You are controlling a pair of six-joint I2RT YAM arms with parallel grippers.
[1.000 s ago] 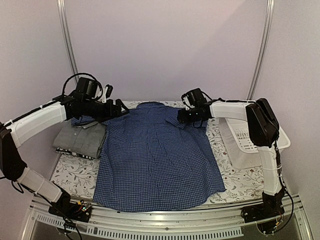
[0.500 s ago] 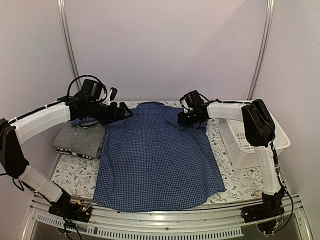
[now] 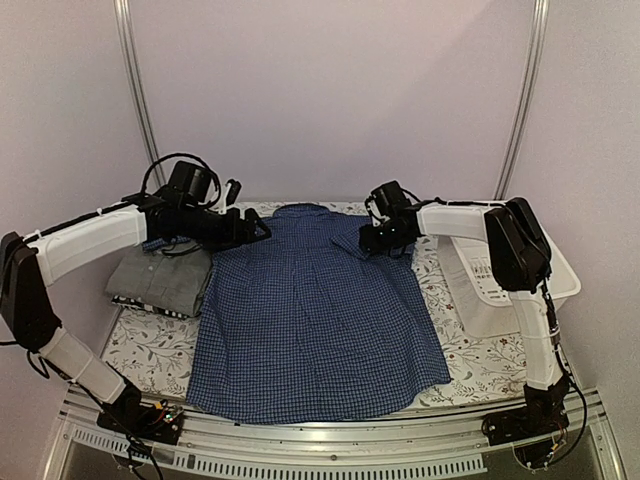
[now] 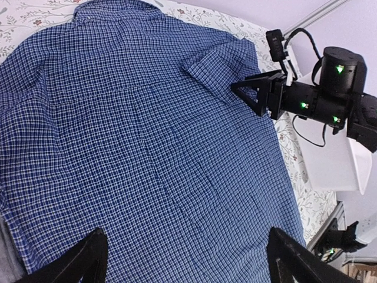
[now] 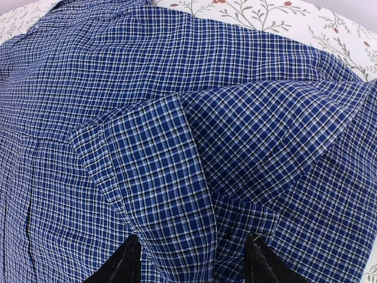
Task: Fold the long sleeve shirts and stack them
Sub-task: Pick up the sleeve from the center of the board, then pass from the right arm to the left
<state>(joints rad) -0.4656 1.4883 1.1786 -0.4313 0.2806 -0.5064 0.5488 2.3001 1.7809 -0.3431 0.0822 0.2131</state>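
A dark blue checked long sleeve shirt lies spread flat on the table, back up, collar at the far side. My left gripper hovers over its left shoulder, open wide with only flat cloth below the jaws. My right gripper sits low at the right shoulder, where the sleeve is folded back onto the shirt. Its jaws stand apart astride that fold. A folded grey shirt lies on a darker striped one at the left.
A white plastic basket stands at the right edge of the table, close beside the right arm. The floral tablecloth shows around the shirt. The folded pile sits under the left arm.
The left arm has moved only a little, its gripper still over the blue shirt's left shoulder. The right gripper has stayed at the folded sleeve; its jaws have narrowed slightly and are still closing.
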